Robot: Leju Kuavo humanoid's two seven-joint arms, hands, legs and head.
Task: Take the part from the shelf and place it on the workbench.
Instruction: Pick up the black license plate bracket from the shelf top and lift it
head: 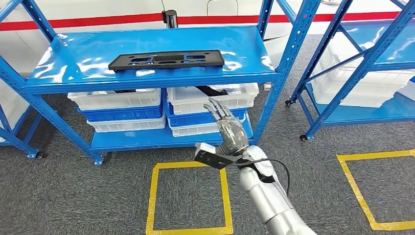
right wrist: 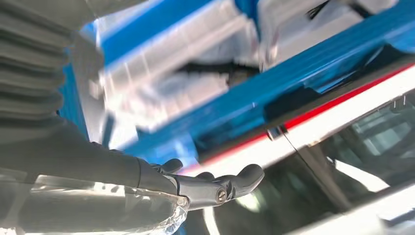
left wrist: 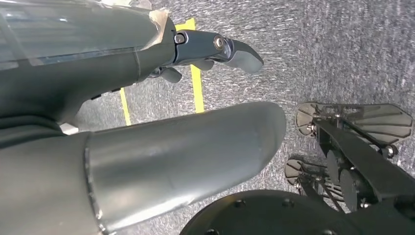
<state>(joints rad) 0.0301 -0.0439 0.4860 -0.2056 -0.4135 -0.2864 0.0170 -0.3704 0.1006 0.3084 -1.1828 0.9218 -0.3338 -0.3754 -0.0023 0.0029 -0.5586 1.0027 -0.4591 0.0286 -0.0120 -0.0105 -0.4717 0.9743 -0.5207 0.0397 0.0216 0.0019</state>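
Part [head: 166, 60], a flat black perforated plate, lies untouched on the blue shelf's [head: 73, 81] top level. Right hand [head: 229, 131] is raised below it, released and empty, well apart. Grasp, carry and placement all remain outstanding.

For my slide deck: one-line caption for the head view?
Right hand raised, empty, below the blue metal shelf bearing the flat black plastic part.

White and blue bins [head: 125, 110] sat stacked beneath; yellow tape squares [head: 188, 198] marked the grey carpet [head: 73, 196]; a second rack [head: 362, 63] stood alongside.
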